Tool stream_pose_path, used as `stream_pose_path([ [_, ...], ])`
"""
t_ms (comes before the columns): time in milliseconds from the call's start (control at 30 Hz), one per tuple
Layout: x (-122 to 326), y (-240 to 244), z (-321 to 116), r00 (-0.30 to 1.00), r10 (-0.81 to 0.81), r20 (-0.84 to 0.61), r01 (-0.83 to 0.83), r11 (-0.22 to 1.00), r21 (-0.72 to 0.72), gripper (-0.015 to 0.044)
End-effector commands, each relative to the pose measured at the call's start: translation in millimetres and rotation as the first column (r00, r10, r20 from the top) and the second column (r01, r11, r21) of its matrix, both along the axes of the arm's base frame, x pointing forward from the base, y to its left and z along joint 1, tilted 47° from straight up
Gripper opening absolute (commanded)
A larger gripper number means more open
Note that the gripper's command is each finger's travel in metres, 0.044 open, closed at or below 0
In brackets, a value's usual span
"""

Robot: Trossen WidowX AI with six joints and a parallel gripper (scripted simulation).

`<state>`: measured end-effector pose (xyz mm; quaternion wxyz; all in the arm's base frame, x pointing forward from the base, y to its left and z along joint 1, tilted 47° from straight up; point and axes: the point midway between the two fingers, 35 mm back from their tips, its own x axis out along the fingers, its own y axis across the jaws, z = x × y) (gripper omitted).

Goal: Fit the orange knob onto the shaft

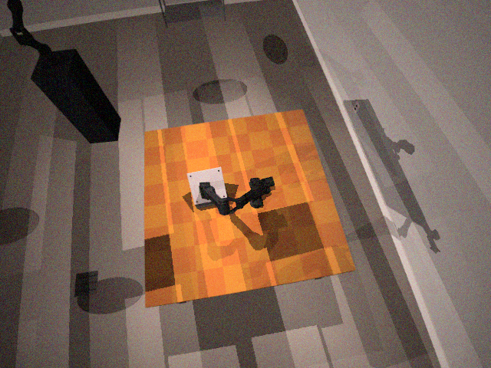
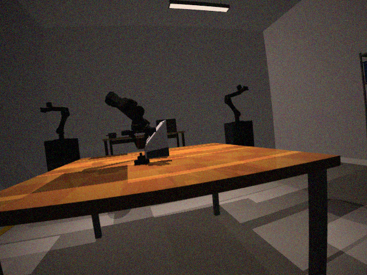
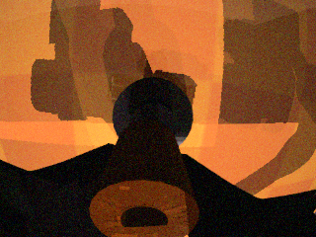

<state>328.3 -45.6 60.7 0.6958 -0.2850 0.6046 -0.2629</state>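
The orange knob (image 2: 140, 142) (image 3: 99, 209) is held upright between the fingers, a little above the shaft (image 2: 140, 154) in the exterior view, with a small gap between them. In the wrist view a D-shaped hole shows in the knob's ring-like face, its flat edge toward the bottom of the picture. The dark round pedestal (image 2: 141, 161) (image 3: 125, 111) stands on the table; the knob's far end overlaps it in the wrist view and hides the shaft. My gripper (image 2: 140, 136) (image 3: 146, 156) is shut on the knob. In the top view the arm mostly covers the pedestal, and the knob is hidden.
A sloping block with a white plate (image 1: 215, 175) (image 2: 161, 138) is beside the pedestal, under the arm's base. The wooden table (image 1: 222, 277) (image 2: 237, 162) carries dark shadows. Other arms on dark stands (image 2: 62, 152) (image 2: 239, 133) are in the background.
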Motion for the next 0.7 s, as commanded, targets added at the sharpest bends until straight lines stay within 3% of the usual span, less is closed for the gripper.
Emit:
stream_pose_path([
  [0,1,-5,0,1.000,0.005,0.007,-0.005,1.000,-0.005,0.0000],
  [667,4,-18,-11,1.000,0.000,0.012,0.000,1.000,-0.005,0.0000],
])
